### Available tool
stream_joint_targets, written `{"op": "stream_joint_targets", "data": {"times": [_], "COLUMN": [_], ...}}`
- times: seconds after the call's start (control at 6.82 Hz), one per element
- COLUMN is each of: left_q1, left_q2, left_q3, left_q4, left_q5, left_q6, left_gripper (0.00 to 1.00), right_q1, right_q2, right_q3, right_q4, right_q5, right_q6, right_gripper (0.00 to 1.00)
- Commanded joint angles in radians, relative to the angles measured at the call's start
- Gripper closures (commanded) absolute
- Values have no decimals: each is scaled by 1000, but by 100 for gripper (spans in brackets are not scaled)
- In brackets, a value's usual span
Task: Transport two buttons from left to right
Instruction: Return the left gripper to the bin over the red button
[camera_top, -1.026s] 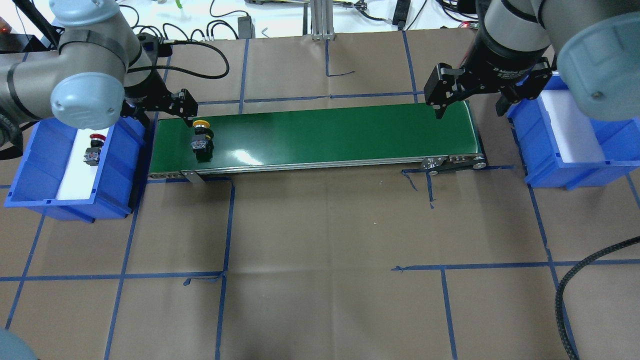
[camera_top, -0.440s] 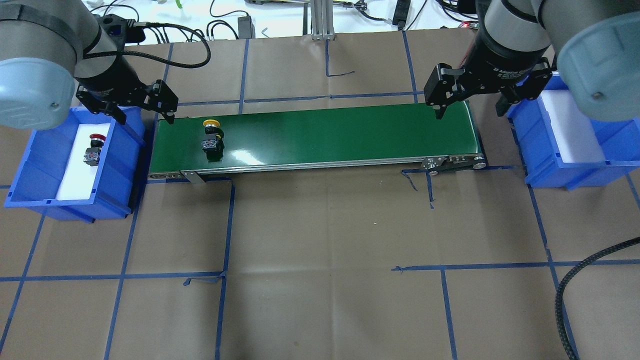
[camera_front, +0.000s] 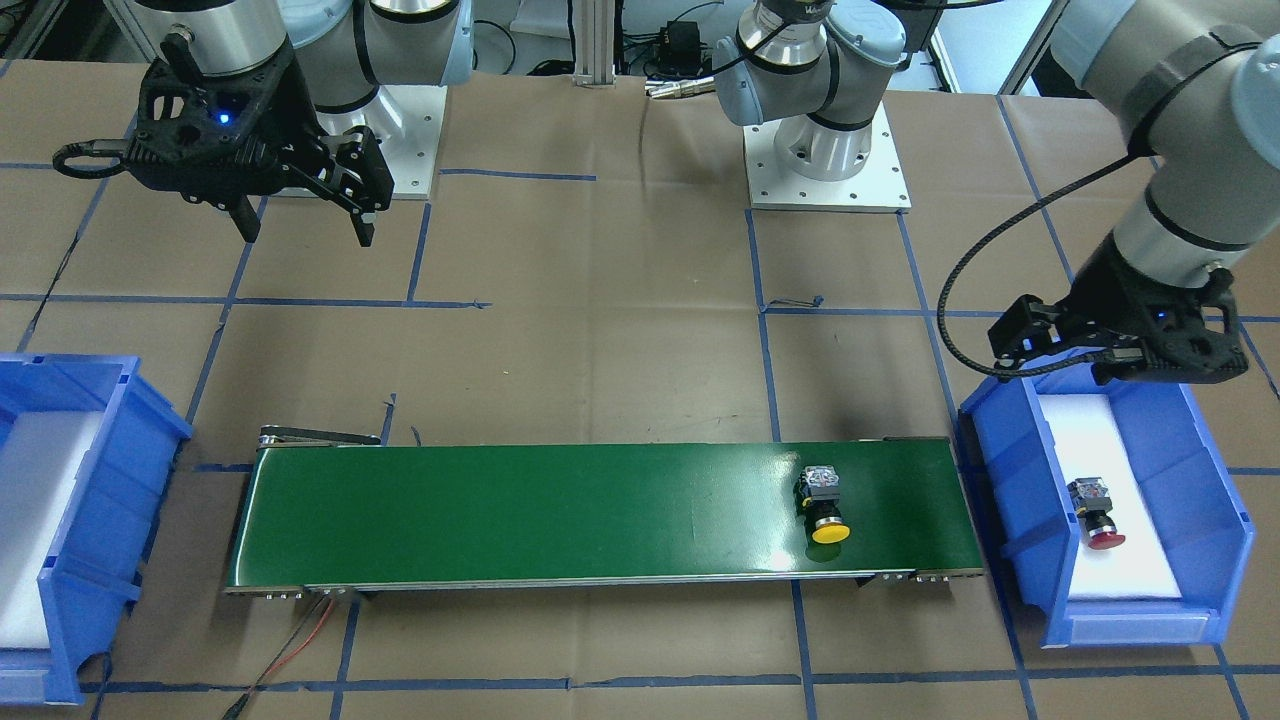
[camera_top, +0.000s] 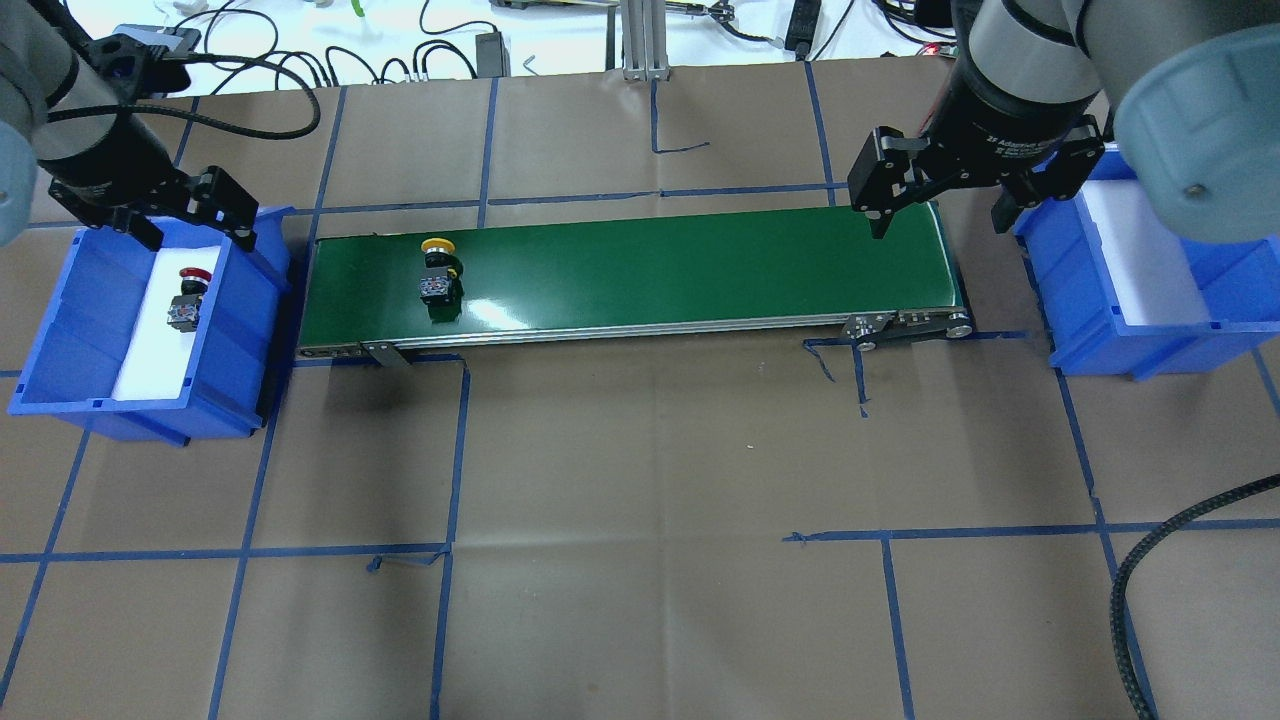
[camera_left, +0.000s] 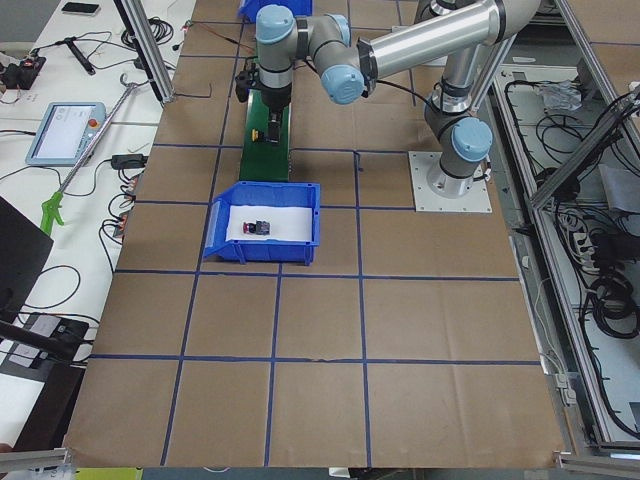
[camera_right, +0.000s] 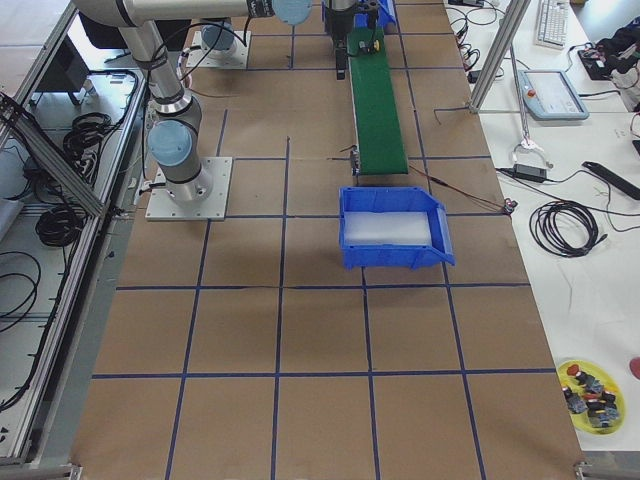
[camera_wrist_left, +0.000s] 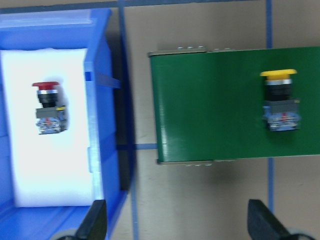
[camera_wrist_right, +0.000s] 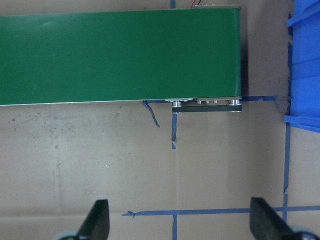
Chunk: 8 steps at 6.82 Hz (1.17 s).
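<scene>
The yellow button (camera_top: 438, 272) lies on its side near the left end of the green conveyor belt (camera_top: 700, 265); it also shows in the front view (camera_front: 824, 505) and the left wrist view (camera_wrist_left: 280, 100). The red button (camera_top: 187, 298) lies on white foam in the left blue bin (camera_top: 235, 330), and shows in the left wrist view (camera_wrist_left: 48, 107) too. My left gripper (camera_top: 197, 228) is open and empty above that bin's far end. My right gripper (camera_top: 938, 222) is open and empty above the table beside the belt's right end.
The right blue bin (camera_top: 1100, 345) with a white foam liner stands just past the belt's right end and holds no button. A black braided cable (camera_top: 1130, 600) hangs at the front right. Blue tape lines cross the brown paper table.
My left gripper has moved left, from over the belt's left end to above the left bin. The yellow button has shifted a little to the right along the belt. The right arm is still.
</scene>
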Motion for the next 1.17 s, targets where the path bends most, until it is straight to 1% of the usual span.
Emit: {"op": "stream_joint_targets", "data": {"times": [0.0, 0.29, 0.88, 1.03], "left_q1": [113, 154, 161, 162], "left_q2": [-26, -98, -247, -271], "left_q3": [3, 3, -8, -10], "left_q4": [17, 116, 299, 315], "left_q5": [1, 1, -23, -43], "left_q6": [139, 201, 218, 218], "left_gripper": [0, 0, 1, 1], "right_q1": [0, 0, 0, 0], "right_q2": [0, 0, 1, 1], "right_q3": [0, 0, 0, 2], "right_q4": [0, 0, 0, 0], "right_q5": [0, 0, 0, 0], "right_q6": [0, 0, 0, 0], "right_gripper": [0, 0, 0, 0]}}
